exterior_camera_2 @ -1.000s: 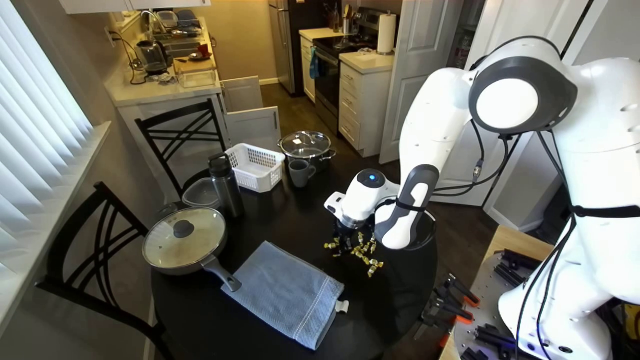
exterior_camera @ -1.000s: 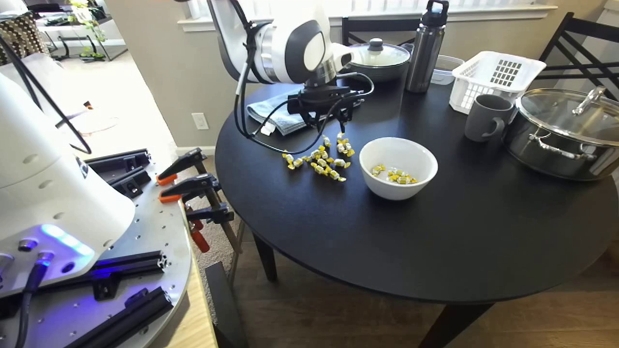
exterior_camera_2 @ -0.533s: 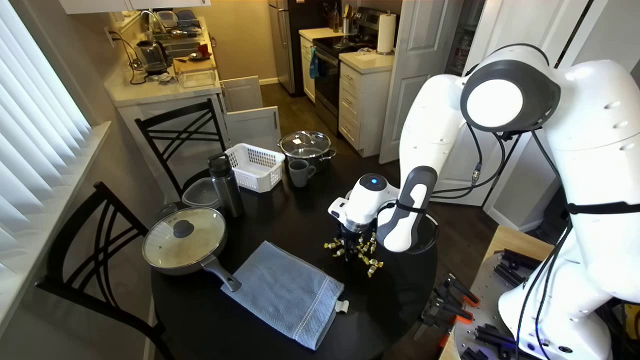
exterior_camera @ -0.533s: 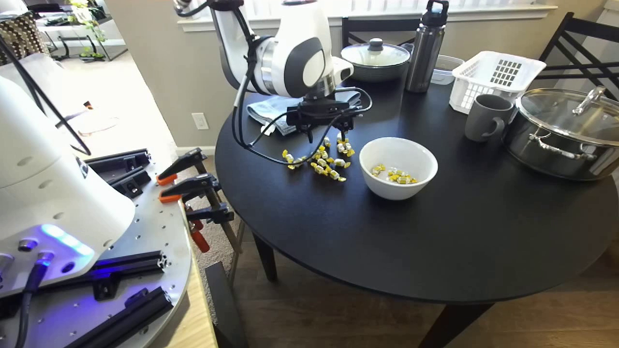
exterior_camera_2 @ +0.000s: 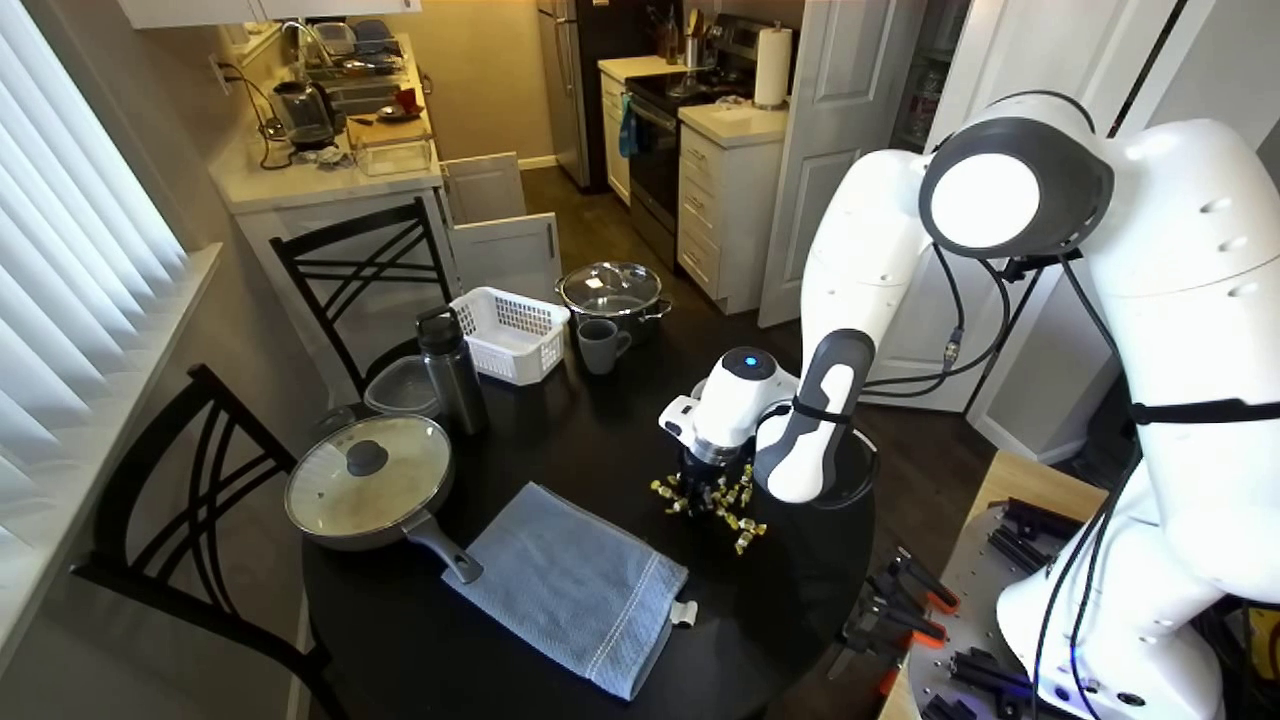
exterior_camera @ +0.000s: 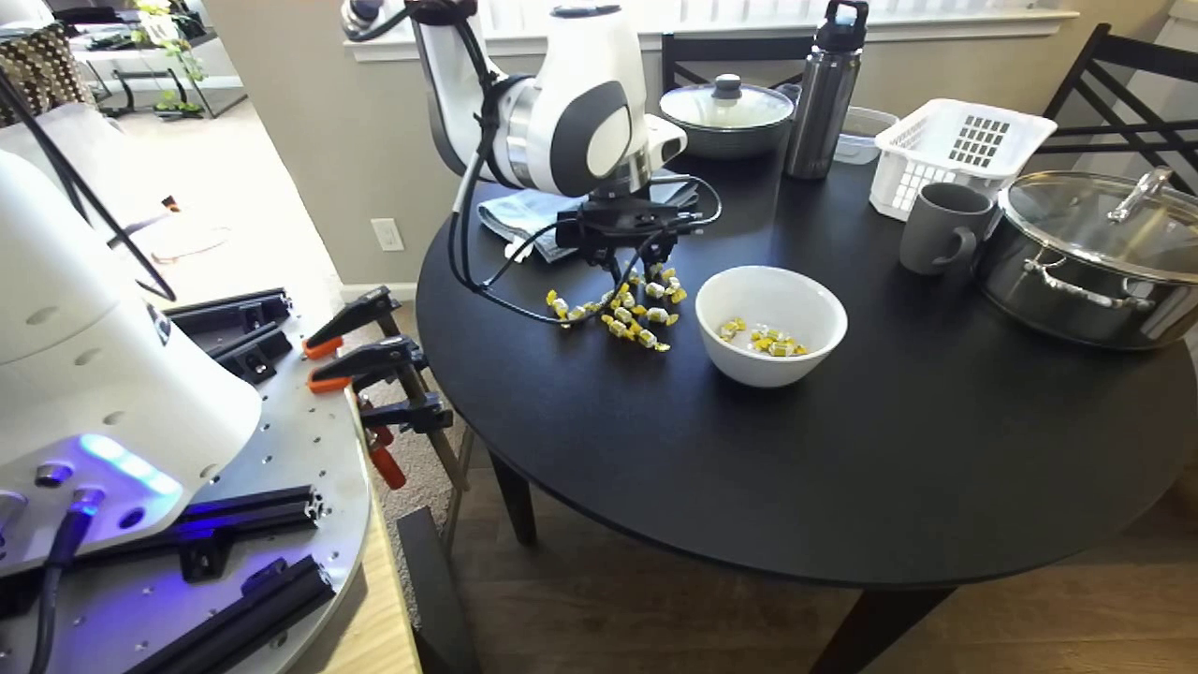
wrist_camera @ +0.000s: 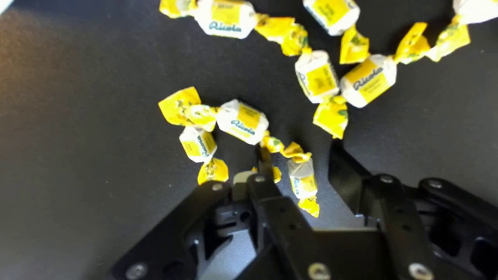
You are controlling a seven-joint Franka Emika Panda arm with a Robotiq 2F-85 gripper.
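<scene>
Several crinkled, twist-wrapped candies (wrist_camera: 243, 122) surround the hand (wrist_camera: 300, 147).

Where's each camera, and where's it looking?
An exterior view: above, near the robot's base, facing across the table to the window; base, arm and gripper show.
An exterior view: above, near the towel, facing the stove; base, arm and some gripper show.
Wrist view: beside the gripper, facing down at candies; the robot shows only its gripper.
Both exterior views share the towel and basket.

Several candy wrappers (wrist_camera: 242, 121) carry a brand name — "Ricola".
</scene>
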